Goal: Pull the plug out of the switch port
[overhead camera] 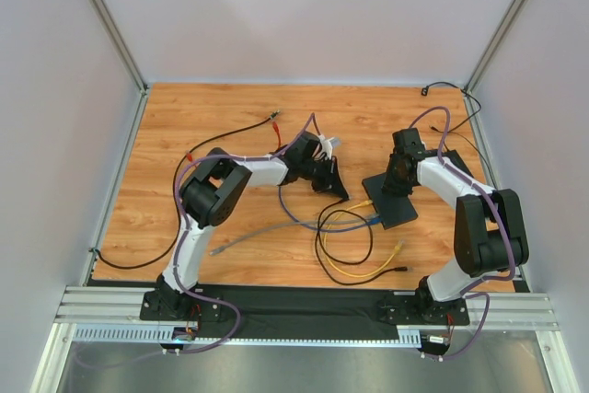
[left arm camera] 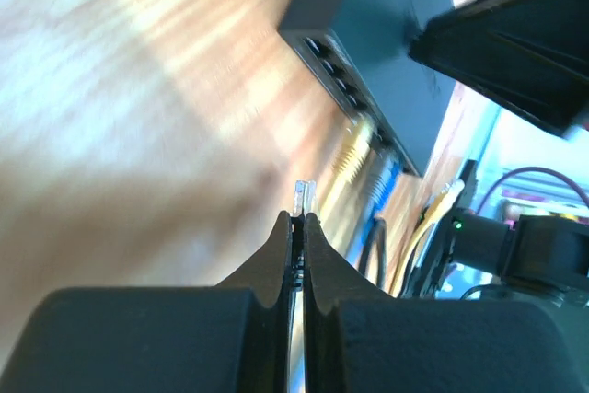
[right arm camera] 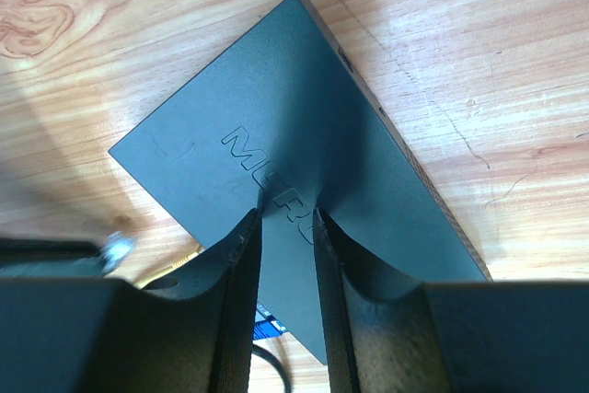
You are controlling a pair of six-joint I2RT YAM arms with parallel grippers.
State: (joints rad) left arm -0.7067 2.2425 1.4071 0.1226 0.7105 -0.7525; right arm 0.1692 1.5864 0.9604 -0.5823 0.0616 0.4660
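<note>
Your left end effector (left arm camera: 298, 218) has its fingers pressed together on a small clear plug (left arm camera: 304, 196), with only the tip of the plug showing above the fingertips. The plug is out in the open air, apart from the switch (left arm camera: 396, 29), with bare table (overhead camera: 230, 117) between the two. The switch is the flat black box lying toward the right edge of the table, roughly midway between the far and near edges. Its row of ports (left arm camera: 336, 71) runs along the edge that faces your left end effector, so the plug points back at that row from a short way off. You cannot tell from these views which port is the one that matters. A yellow connector (left arm camera: 352, 152) and a blue connector (left arm camera: 382, 186) sit in ports farther along the same edge, toward the near end of the switch. Your right end effector (right arm camera: 285, 213) stands over the switch with its fingers (right arm camera: 241, 264) spread a little, nothing between them, and both tips resting on the box's top face near the raised lettering. From the overhead view, the two end effectors are near each other, the left just beside the switch's port edge and the right on top of it.
</note>
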